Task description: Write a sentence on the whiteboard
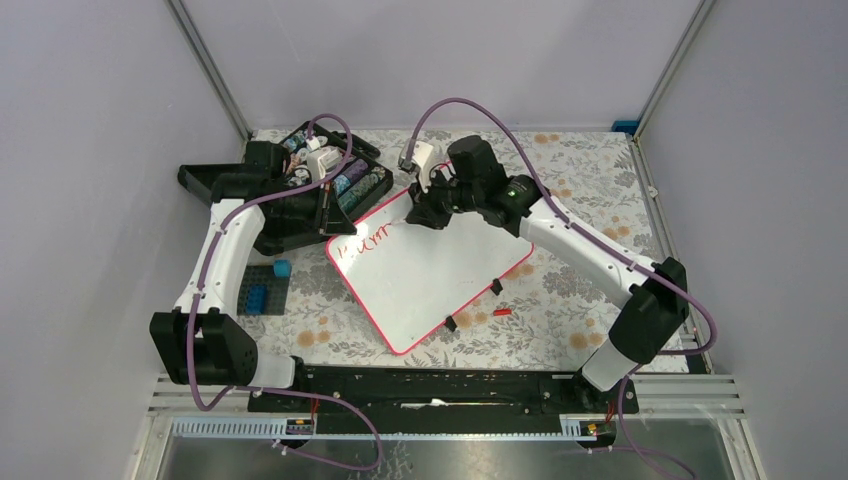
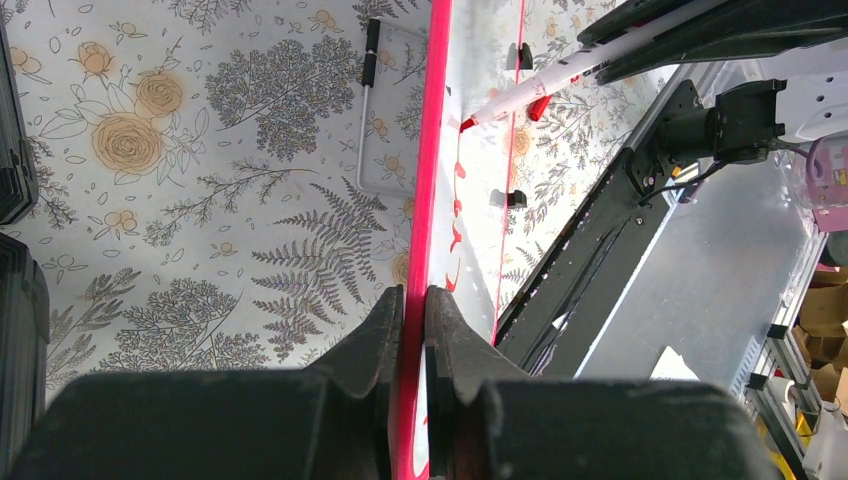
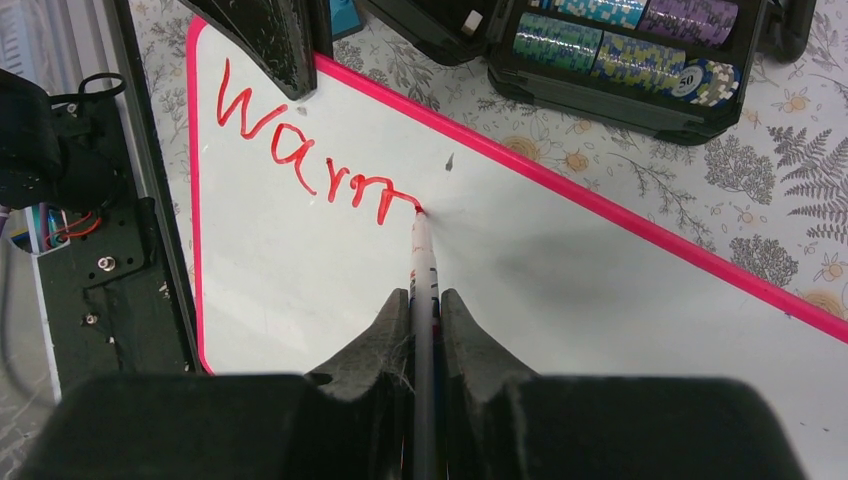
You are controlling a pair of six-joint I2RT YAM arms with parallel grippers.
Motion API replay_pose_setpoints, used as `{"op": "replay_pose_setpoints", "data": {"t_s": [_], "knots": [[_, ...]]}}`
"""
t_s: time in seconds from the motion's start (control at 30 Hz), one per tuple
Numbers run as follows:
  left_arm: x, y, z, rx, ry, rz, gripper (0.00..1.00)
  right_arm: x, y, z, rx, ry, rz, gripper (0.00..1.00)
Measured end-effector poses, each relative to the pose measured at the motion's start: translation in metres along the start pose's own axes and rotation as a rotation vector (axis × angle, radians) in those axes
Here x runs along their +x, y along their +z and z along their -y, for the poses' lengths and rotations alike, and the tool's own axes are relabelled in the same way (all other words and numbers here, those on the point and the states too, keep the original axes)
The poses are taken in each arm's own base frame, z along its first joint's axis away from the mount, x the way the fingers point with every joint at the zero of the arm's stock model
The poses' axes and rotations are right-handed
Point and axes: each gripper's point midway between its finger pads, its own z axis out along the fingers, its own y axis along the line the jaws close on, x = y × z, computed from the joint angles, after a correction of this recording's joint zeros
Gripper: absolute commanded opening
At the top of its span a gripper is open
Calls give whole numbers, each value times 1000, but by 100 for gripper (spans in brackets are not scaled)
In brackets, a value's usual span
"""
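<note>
Right gripper [image 3: 425, 305] fills the foreground, jaws pressed tight on a red marker [image 3: 422, 255], its tip down on the whiteboard [image 3: 600, 330] right at the tail of the last letter. The sentence [image 3: 310, 165] reads only "Warm" in red, up by the board's left corner. Left gripper [image 2: 413, 305] has its jaws pinching the board's pink rim along the far-left edge. The board sits angled in the middle of the floral table [image 1: 590, 160], with the open black case [image 1: 300, 215] just beyond it on the left.

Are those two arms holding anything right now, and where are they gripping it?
Left tool pinches the whiteboard by its pink rim; right tool clamps a marker around its barrel.
</note>
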Motion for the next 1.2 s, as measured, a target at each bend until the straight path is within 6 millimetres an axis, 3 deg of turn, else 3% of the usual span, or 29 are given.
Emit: {"op": "replay_pose_setpoints", "data": {"t_s": [0.6,0.77,0.93,1.07,1.2], "knots": [[0,0,1,4,3,-5,1,21,-3,-17,-40,10,-51,0],[-2,0,4,7,7,-8,21,7,-11,-18,-38,5,-40,0],[-7,3,0,2,16,-19,28,-14,-22,-18,-28,-16,6,0],[-13,6,-3,7,17,-23,27,-16,-32,-17,-22,-12,8,0],[-19,10,-4,17,26,-28,16,-14,-37,-12,-13,-2,6,0]]}}
